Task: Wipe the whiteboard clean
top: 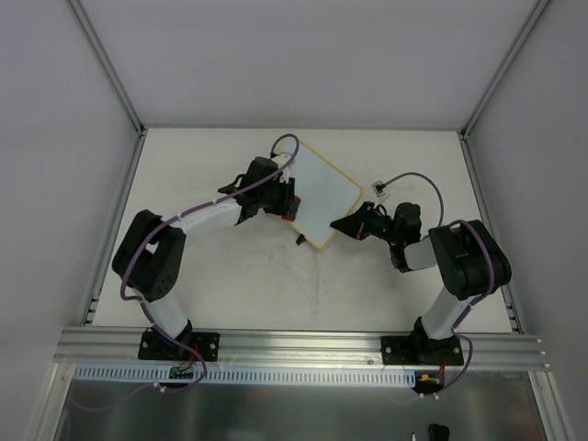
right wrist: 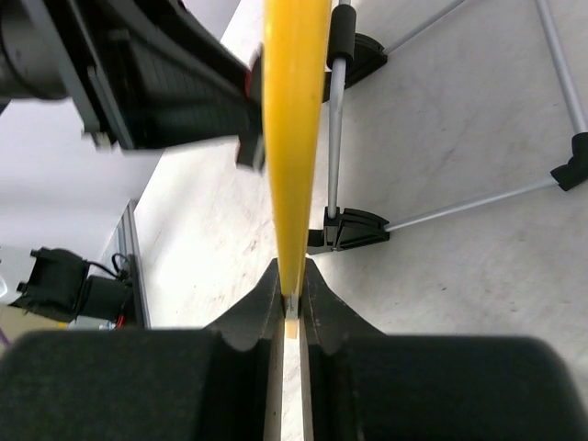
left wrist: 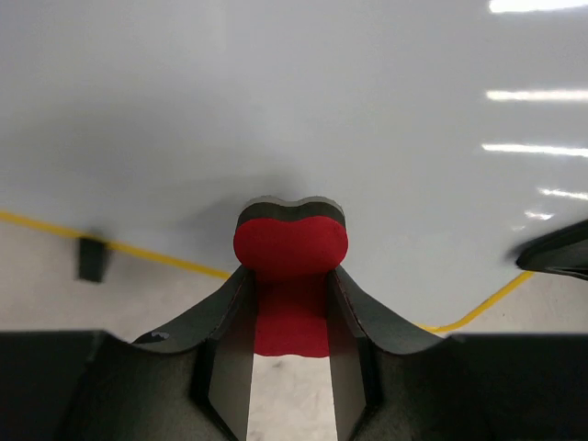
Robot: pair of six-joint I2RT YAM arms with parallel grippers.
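Note:
The whiteboard (top: 326, 188), white with a thin yellow frame, stands tilted at the middle of the table. Its face looks blank where it shows in the left wrist view (left wrist: 276, 110). My right gripper (top: 342, 224) is shut on the board's yellow edge (right wrist: 296, 138) at its near right corner. My left gripper (top: 290, 209) is shut on the red eraser (left wrist: 290, 253), whose dark felt end presses on the board's face near its lower edge. One black foot (left wrist: 91, 258) of the board shows at the left.
My right wrist camera with a purple cable (top: 379, 189) is right of the board. The board's metal stand legs and black feet stand behind it. Grey walls close in both sides.

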